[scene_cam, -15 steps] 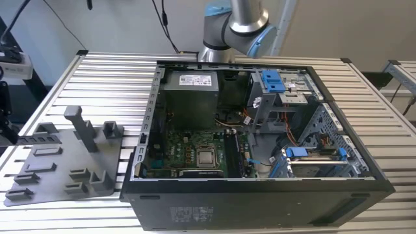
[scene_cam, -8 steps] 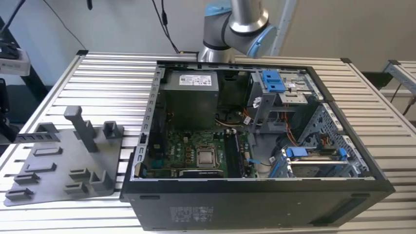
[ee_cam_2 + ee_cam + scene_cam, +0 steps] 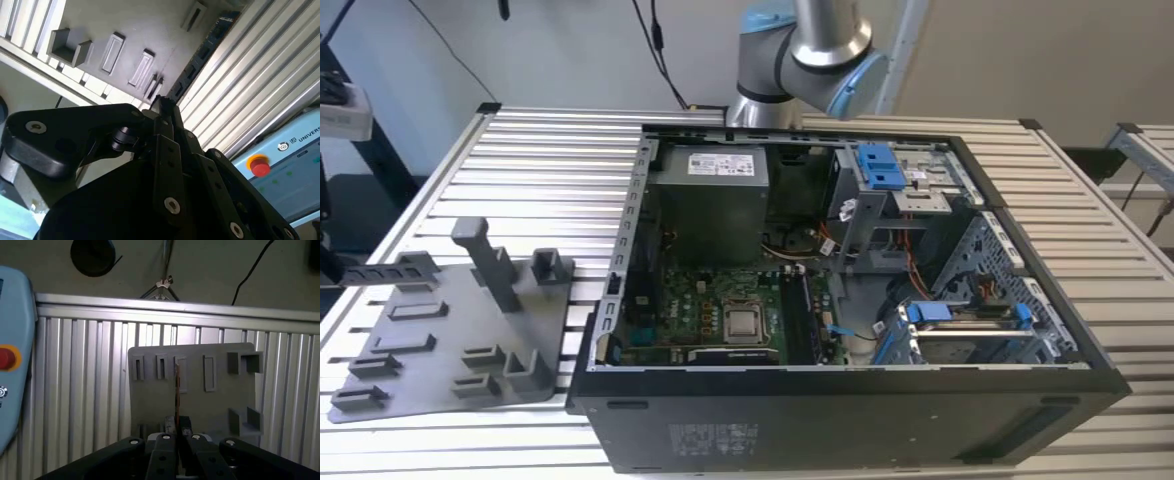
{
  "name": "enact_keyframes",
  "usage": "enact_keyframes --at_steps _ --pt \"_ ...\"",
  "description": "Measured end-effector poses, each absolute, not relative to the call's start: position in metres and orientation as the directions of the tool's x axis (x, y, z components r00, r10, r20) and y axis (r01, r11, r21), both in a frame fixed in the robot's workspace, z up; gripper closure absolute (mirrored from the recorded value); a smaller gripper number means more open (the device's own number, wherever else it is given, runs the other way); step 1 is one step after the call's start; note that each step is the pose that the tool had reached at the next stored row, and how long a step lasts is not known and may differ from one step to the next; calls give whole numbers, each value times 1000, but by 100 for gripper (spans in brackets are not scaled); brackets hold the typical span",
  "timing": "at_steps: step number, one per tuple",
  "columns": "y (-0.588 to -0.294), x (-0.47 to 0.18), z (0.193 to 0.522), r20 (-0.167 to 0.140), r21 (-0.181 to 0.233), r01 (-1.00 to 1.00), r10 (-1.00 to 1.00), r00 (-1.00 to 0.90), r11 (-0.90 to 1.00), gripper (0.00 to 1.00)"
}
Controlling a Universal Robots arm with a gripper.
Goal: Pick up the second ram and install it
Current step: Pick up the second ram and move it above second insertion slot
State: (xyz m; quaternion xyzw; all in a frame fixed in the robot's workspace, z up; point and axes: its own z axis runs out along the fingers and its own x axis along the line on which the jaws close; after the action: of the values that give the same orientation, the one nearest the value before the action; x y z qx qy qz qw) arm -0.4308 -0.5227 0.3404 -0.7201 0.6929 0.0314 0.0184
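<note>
One gripper (image 3: 177,432), fingers pinching one ram stick (image 3: 176,390) edge-on over one grey tray (image 3: 215,410). The tray is lying on the slatted tabletop (image 3: 75,390) beside one open computer case (image 3: 854,420) holding one motherboard (image 3: 707,300).

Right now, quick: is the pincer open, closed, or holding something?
Pincer: closed, holding the ram.

Light: bright, even, white; shadows soft. The slatted table (image 3: 547,150) gleams palest at ten o'clock in the exterior view. Interior of computer case (image 3: 854,420) dim (front panel near black). In both wrist views the gripper (image 3: 177,426) reads silhouette-dark; edge of the second ram (image 3: 176,385) glints reddish.
</note>
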Motion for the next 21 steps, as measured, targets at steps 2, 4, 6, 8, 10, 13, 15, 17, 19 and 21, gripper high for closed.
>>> enact_keyframes --at_steps 2,4,6,8,10,13,15,17,19,21 --pt "-523 -431 343 -71 17 -999 -997 38 -39 85" --pt "-523 -431 346 -71 17 -999 -997 38 -39 85" --pt "-523 -431 349 -71 17 -999 -997 38 -39 85" --pt "-523 -431 352 -71 17 -999 -997 38 -39 85" --pt "-523 -431 355 -71 17 -999 -997 38 -39 85" --pt "-523 -431 361 -71 17 -999 -997 38 -39 85" --pt "-523 -431 364 -71 17 -999 -997 38 -39 85" --pt "-523 -431 369 -71 17 -999 -997 38 -39 85" --pt "-523 -431 373 -71 17 -999 -997 38 -39 85" --pt "-523 -431 377 -71 17 -999 -997 38 -39 85"
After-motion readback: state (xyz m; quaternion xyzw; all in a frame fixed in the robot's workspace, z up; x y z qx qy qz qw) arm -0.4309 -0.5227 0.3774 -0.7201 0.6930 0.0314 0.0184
